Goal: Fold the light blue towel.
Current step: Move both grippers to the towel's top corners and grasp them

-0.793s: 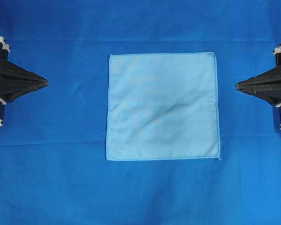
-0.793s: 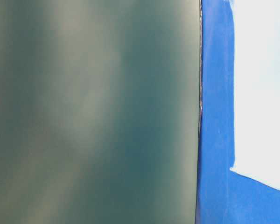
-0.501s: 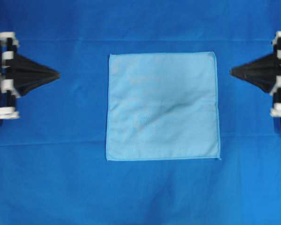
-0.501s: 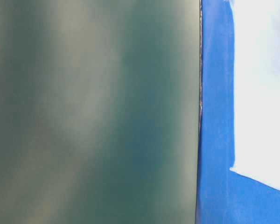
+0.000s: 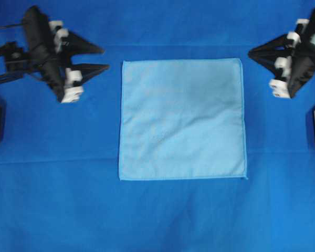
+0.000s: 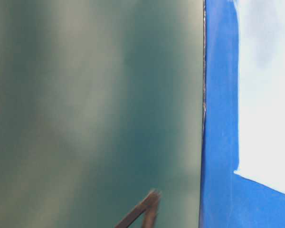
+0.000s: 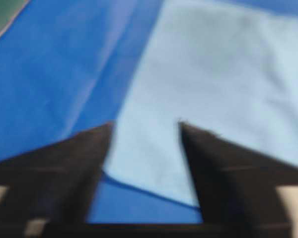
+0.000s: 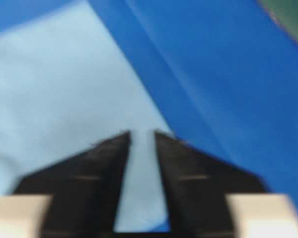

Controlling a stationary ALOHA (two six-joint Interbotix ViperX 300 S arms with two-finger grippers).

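The left end effector (image 5: 102, 58) hangs with fingers wide apart, empty; the right end effector (image 5: 251, 55) is narrowly parted, empty. Between them the light blue towel (image 5: 182, 118) lies flat on the royal blue tablecloth (image 5: 52, 199).

Bright even overhead light; both wrist views blurred

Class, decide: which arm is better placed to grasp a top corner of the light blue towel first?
Left, marginally. The left end effector is wide open beside its corner of the light blue towel; the right end effector is equally near but narrower.
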